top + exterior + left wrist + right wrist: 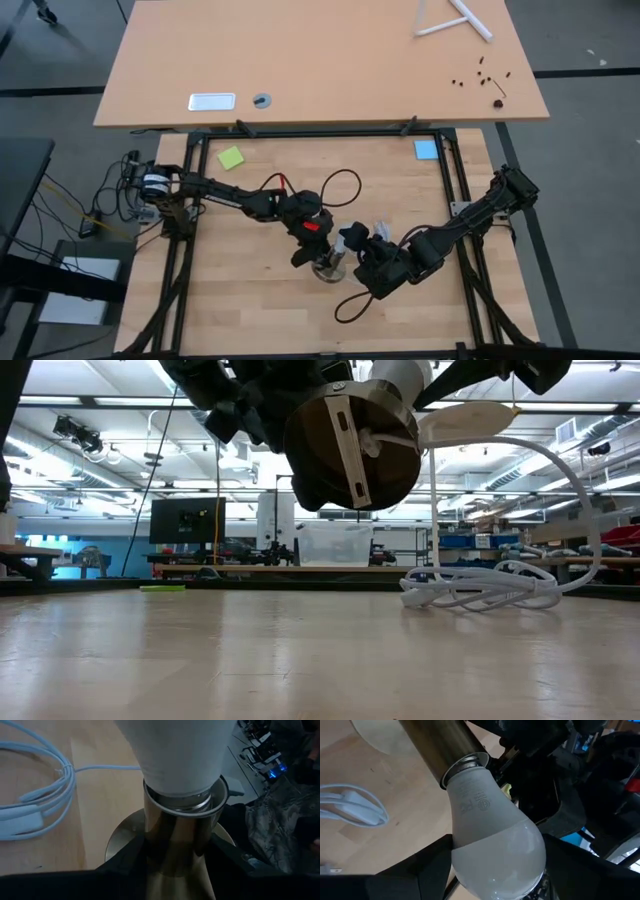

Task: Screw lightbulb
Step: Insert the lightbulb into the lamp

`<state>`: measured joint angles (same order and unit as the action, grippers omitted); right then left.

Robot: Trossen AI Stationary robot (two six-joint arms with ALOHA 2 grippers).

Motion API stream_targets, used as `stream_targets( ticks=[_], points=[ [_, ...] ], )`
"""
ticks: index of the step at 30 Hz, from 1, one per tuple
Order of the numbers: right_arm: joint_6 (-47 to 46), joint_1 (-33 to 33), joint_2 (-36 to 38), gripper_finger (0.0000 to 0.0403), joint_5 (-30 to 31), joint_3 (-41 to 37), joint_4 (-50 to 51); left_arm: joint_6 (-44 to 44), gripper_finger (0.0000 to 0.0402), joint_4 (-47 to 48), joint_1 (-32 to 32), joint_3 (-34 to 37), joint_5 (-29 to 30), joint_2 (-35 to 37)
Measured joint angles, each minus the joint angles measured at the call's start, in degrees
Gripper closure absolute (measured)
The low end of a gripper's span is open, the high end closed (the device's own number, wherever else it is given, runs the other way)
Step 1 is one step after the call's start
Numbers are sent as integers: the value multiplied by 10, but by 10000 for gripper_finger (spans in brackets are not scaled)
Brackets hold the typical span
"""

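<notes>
Above the middle of the wooden table, lifted clear of its surface, my left gripper pinches the brass-coloured stem of the lamp socket while my right gripper clasps the fat end of the lightbulb, whose screw end sits in the socket's mouth. If I twist with bulb and stem out of line, the threads could cross and jam. The white cord trailing on the table could also drag the socket askew.
</notes>
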<state>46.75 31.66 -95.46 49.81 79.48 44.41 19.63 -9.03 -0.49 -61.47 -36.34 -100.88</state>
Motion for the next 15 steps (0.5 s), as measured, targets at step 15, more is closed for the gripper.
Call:
stream_targets(
  ticks=[15],
  points=[
    [44, -6, 0, 105, -23, 1, 0, 3, 242, 17, 1, 0, -6, 0]
  ],
)
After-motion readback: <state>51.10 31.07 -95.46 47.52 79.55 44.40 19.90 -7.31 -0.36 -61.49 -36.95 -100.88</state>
